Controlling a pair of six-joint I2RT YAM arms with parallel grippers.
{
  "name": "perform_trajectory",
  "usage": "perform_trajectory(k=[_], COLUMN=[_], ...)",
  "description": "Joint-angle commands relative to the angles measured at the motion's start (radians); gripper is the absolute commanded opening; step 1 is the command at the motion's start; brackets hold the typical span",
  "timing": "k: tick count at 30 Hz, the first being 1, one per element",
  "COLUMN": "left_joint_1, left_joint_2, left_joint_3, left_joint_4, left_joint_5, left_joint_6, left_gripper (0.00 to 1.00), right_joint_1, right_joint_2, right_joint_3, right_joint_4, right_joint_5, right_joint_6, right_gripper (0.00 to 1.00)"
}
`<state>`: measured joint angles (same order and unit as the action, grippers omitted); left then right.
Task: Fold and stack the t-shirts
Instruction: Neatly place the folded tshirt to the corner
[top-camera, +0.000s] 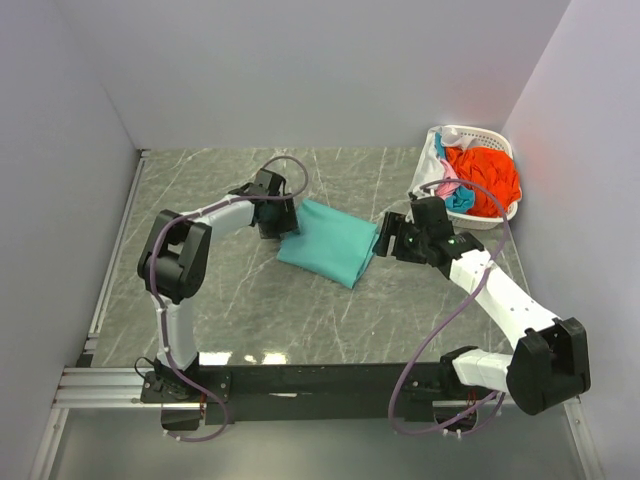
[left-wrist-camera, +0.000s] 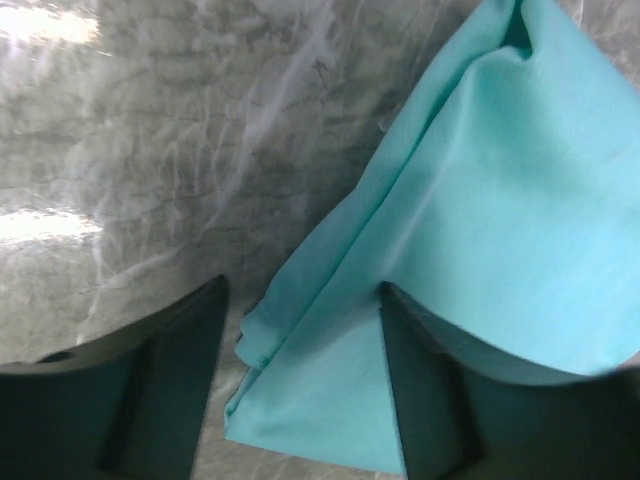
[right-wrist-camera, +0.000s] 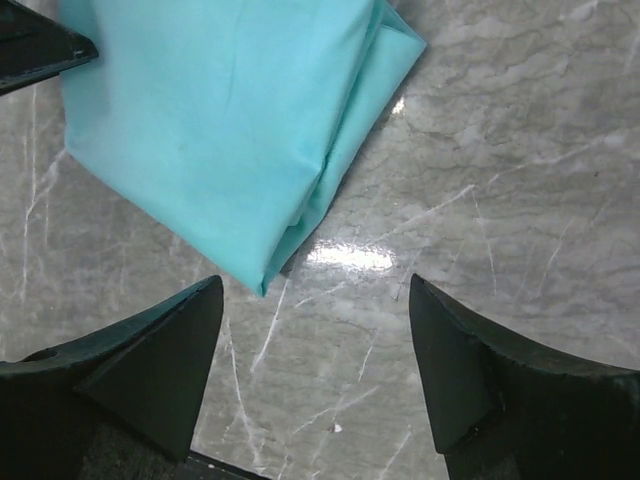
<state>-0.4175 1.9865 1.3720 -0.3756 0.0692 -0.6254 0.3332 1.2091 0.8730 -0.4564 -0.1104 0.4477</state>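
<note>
At mid-table, teal-green t-shirt, folded into a compact rectangle, flat on the grey marbled table. At its near-left corner, left pincer: spread wide, gripping nothing, straddling the cloth's layered edge, one jaw above fabric, the other above bare marble. Just beside the right edge, right pincer: likewise wide apart and empty, over bare table, nearest shirt corner just ahead of the jaws, not between them. Against the far-right walls, white latticed basket, heaped with an orange-red t-shirt; pink cloth and blue cloth beside it on the left, white cloth draped over the left rim.
</note>
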Motion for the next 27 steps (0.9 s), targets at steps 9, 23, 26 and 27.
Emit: perform_trajectory(k=[9, 23, 26, 27], left_joint_1=[-0.024, -0.044, -0.044, -0.043], left_joint_2=[0.054, 0.097, 0.074, 0.072], left_joint_3=[0.03, 0.061, 0.071, 0.079], left_joint_4=[0.006, -0.054, -0.074, -0.085], left_joint_5=[0.076, 0.037, -0.049, -0.066], left_joint_6=[0.056, 0.062, 0.062, 0.061], left_gripper=[0.48, 0.01, 0.01, 0.01], right_joint_1=[-0.011, -0.062, -0.075, -0.079], right_joint_2=[-0.031, -0.043, -0.045, -0.046], right_joint_3=[-0.016, -0.034, -0.039, -0.04], right_joint_4=[-0.002, 0.016, 0.021, 0.025], right_joint_5=[0.025, 0.037, 0.032, 0.031], right_joint_6=[-0.021, -0.014, -0.017, -0.017], right_gripper=[0.81, 0.81, 0.81, 0.81])
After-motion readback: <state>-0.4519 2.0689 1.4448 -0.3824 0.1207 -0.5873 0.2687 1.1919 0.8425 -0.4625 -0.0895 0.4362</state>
